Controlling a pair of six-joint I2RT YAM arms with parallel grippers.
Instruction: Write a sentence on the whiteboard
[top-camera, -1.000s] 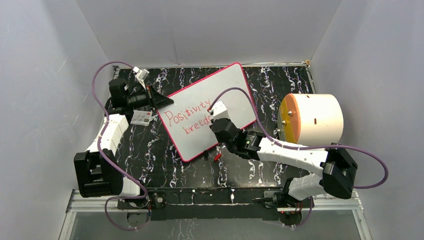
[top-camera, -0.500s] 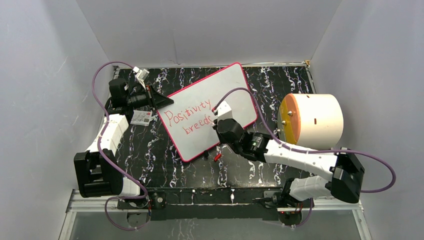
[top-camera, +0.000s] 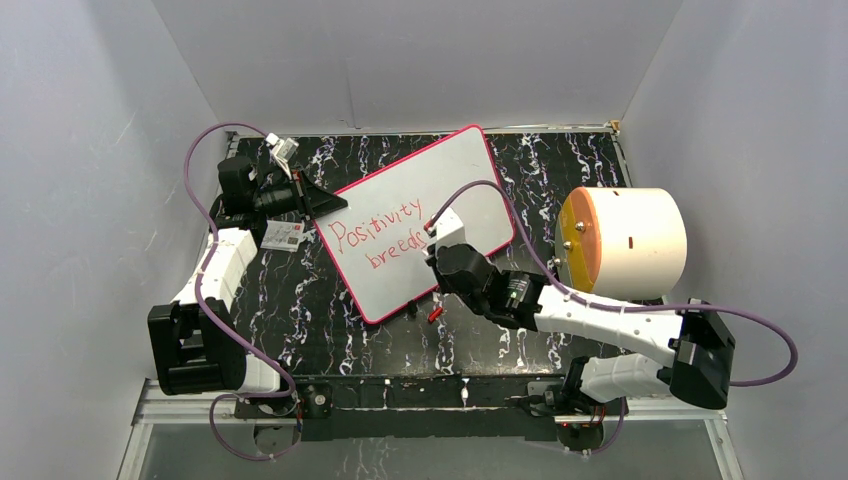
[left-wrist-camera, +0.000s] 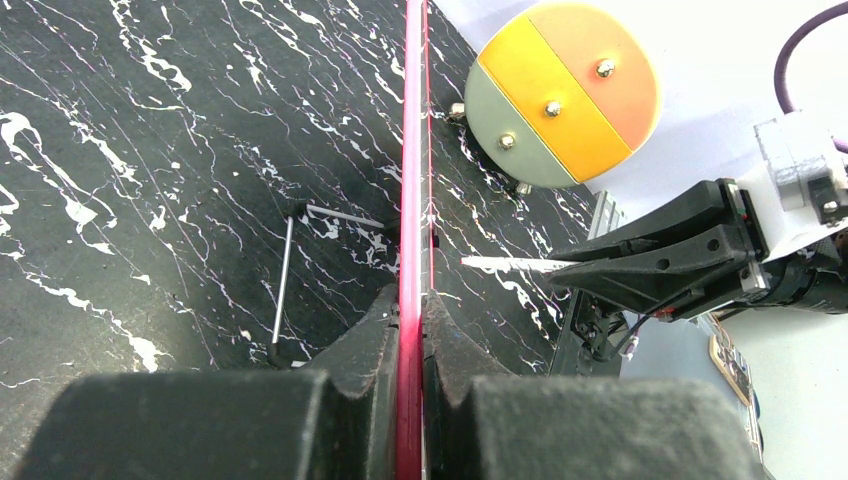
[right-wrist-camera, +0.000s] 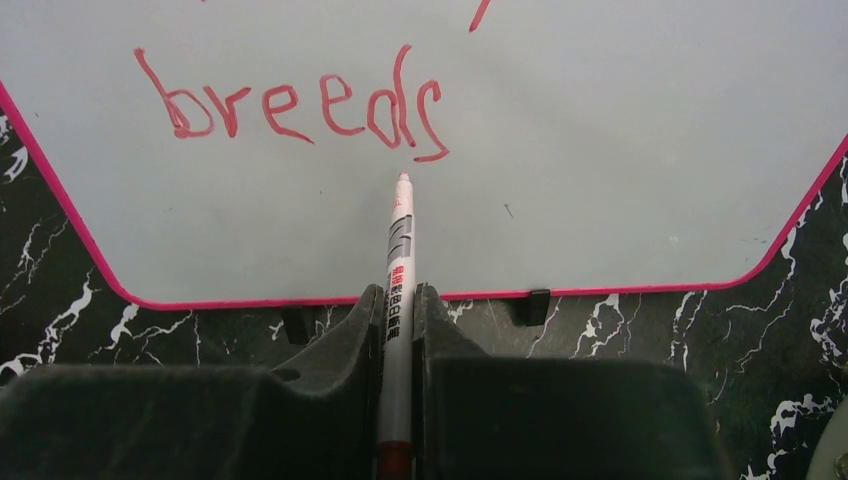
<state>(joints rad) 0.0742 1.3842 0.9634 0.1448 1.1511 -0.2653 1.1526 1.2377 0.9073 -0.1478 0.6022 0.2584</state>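
The whiteboard (top-camera: 460, 175) lies slanted on the black marbled table, pink-framed, with the sentence (top-camera: 385, 235) in red reading "Positivity" over "breeds". My left gripper (top-camera: 335, 203) is shut on the board's left edge; the left wrist view shows the pink frame (left-wrist-camera: 412, 150) edge-on between the fingers of this gripper (left-wrist-camera: 410, 295). My right gripper (right-wrist-camera: 398, 292) is shut on a white marker (right-wrist-camera: 399, 250) with red print. The marker's red tip sits just below the final "s" of "breeds" (right-wrist-camera: 290, 105). From above, the right gripper (top-camera: 432, 262) hovers over the board's lower right part.
A big white cylinder (top-camera: 625, 240) with an orange and yellow face lies at the right. A red marker cap (top-camera: 434, 314) rests on the table below the board, next to a black clip foot (top-camera: 412, 311). A small printed card (top-camera: 284, 236) lies left of the board.
My right gripper has slid rightward along the second line with the marker, and an "s" now follows "breed". The left arm and the board have stayed put.
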